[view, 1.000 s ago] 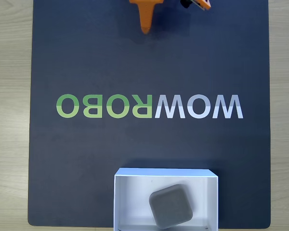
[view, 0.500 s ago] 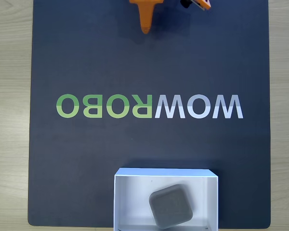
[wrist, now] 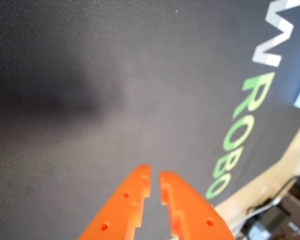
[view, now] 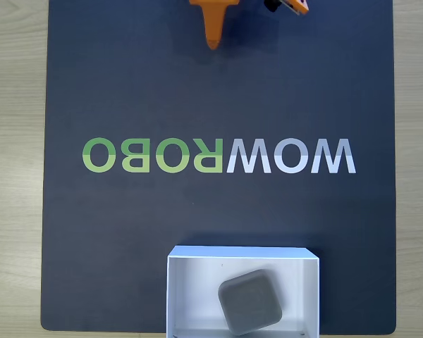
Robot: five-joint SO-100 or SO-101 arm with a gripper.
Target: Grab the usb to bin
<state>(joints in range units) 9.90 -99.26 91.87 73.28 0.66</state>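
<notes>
Orange gripper (wrist: 155, 177), jaws nearly together and holding nothing, hangs above the dark mat (wrist: 90, 100).

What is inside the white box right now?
The white box holds one grey square block, lying flat on the floor and turned at an angle. The floor beneath the block is covered, and the frame cuts off the box's near edge.

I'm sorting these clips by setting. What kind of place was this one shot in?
Probably a desk set up for robot practice: a dark branded mat lies on a pale wooden tabletop, with a white bin on it and an orange gripper above the mat.
</notes>
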